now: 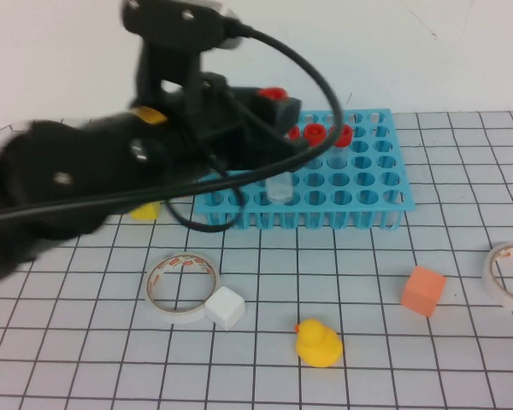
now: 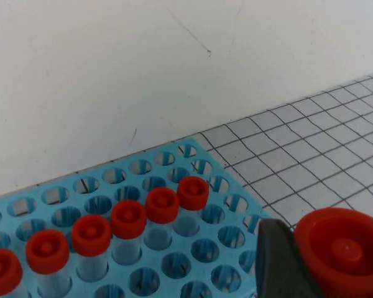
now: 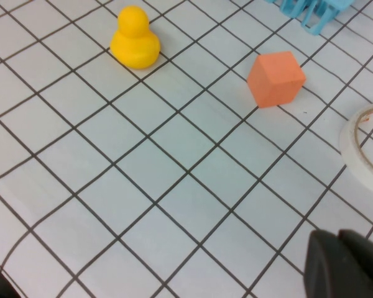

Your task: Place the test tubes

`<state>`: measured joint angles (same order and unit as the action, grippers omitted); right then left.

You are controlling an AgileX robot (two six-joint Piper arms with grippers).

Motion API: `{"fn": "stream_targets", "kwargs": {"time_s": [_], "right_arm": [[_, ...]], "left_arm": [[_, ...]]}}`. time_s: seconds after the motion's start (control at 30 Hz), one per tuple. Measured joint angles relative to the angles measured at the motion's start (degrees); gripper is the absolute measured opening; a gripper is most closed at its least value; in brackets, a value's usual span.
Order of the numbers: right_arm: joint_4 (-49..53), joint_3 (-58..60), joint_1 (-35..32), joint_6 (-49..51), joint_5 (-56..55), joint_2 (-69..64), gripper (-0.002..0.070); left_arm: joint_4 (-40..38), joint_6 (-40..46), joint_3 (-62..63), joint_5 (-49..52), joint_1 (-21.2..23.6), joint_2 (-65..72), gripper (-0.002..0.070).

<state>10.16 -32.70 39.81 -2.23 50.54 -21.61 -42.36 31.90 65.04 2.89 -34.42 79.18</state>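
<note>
High view: left gripper (image 1: 276, 120) clamps a red-capped test tube (image 1: 279, 186), upright over the left half of the blue rack (image 1: 386, 162), toward its front edge. Best lowered straight, tube vertical, centred on one hole

Left wrist view: held cap (image 2: 343, 248) stands apart from the row of seated tubes (image 2: 161, 206); the next free hole in line looks the sensible target

Right wrist view: right gripper (image 3: 347, 264), closed and empty, hangs over the table (image 3: 143, 186) toward its front edge
</note>
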Motion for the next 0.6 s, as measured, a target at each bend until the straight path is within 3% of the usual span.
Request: {"fn": "stream_targets", "kwargs": {"time_s": [0.17, 0.37, 0.6], "right_arm": [[0.0, 0.0, 0.0, 0.0, 0.0, 0.0, 0.0], [0.0, 0.0, 0.0, 0.0, 0.0, 0.0, 0.0], [0.0, 0.0, 0.0, 0.0, 0.0, 0.0, 0.0]], "left_arm": [[1.59, -7.87, 0.2, -8.92, -2.86, 5.2, 0.0265], [29.22, -36.18, 0.89, -27.17, -5.95, 11.53, 0.0265], [37.93, -39.13, 5.44, -32.7, -6.5, 19.16, 0.0265]]}}
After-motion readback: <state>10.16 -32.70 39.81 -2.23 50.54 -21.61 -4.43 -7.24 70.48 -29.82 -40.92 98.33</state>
